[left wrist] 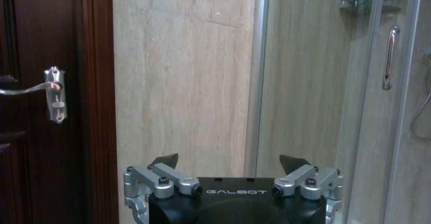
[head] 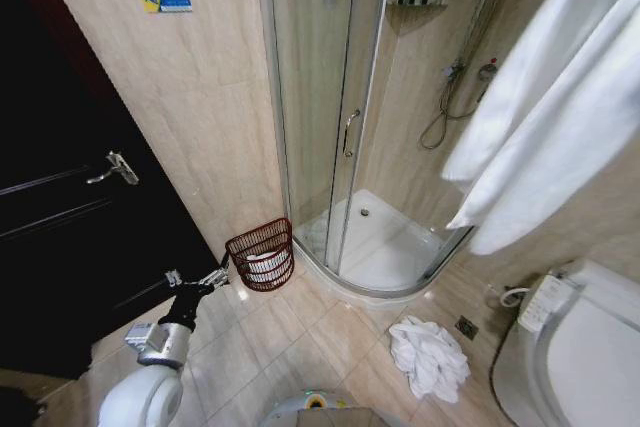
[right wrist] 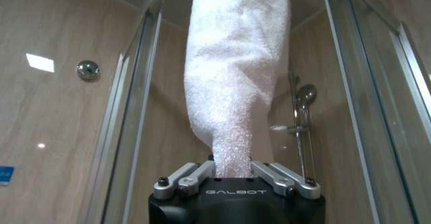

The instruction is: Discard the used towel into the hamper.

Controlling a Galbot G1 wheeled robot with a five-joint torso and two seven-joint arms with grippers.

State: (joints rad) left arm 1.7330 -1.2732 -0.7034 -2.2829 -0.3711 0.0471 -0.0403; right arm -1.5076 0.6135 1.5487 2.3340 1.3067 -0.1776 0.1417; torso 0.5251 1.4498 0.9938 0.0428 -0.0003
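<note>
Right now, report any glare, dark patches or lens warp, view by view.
Head view: wide-angle warp bows the shower door; door nearly black. Left wrist view: door dim, left gripper sharp. Right wrist view: bright glare patches on the wall; towel evenly lit.

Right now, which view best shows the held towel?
Right wrist view: the right gripper is shut on the towel, its pile plain. Head view has white towelling at right, perhaps the same. Left wrist view faces the door, left gripper open.

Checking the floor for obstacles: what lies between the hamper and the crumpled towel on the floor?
Bare floor tiles, seen in the head view, separate the hamper from the crumpled towel.
</note>
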